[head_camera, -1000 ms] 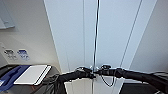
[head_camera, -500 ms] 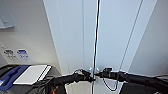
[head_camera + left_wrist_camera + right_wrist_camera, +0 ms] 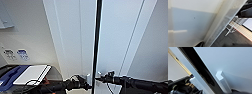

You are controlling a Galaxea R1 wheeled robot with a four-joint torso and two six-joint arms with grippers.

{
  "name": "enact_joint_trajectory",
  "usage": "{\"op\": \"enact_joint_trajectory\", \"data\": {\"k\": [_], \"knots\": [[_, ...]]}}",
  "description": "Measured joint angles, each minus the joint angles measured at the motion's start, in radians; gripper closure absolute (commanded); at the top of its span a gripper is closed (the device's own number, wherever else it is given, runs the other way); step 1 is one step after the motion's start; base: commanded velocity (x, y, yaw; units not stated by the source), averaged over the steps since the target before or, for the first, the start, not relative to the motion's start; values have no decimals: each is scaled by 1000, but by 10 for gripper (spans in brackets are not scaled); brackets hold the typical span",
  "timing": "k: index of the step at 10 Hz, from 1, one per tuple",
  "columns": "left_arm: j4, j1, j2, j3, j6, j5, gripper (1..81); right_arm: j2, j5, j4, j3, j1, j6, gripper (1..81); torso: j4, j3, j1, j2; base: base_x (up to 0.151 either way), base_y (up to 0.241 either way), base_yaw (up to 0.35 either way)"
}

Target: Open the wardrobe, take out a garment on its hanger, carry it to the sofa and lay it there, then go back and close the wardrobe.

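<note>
The wardrobe (image 3: 75, 37) fills the head view, its two white doors parted by a narrow dark gap (image 3: 97, 45). My left gripper (image 3: 84, 84) sits at the left door's small white handle (image 3: 88, 77), just left of the gap. At the right door's handle (image 3: 99, 74) is my right gripper (image 3: 101, 79), reaching in from the right. In the right wrist view that handle (image 3: 223, 81) shows close up on the white door beside the dark gap (image 3: 199, 70). The left wrist view faces the left door's panel (image 3: 190, 25) and its edge (image 3: 221, 25).
A low dark table (image 3: 53, 75) at the left carries a white board (image 3: 31, 74) and a blue item (image 3: 10, 75). The wall (image 3: 25, 30) to the left bears small labels (image 3: 15, 53). Dark floor (image 3: 233, 38) and a thin white frame (image 3: 231, 28) lie beside the wardrobe.
The dark gap between the two doors looks slightly wider than before. Both grippers stay at the handles, but have moved back toward me with the doors.
</note>
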Motion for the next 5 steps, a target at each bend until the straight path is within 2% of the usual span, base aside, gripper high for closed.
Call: {"op": "enact_joint_trajectory", "data": {"k": [5], "knots": [[23, 85, -263, 322, 19, -16, 10, -207, 25, -95, 250, -101, -1, 10, 0, 0, 0, 0, 0, 0, 0]]}}
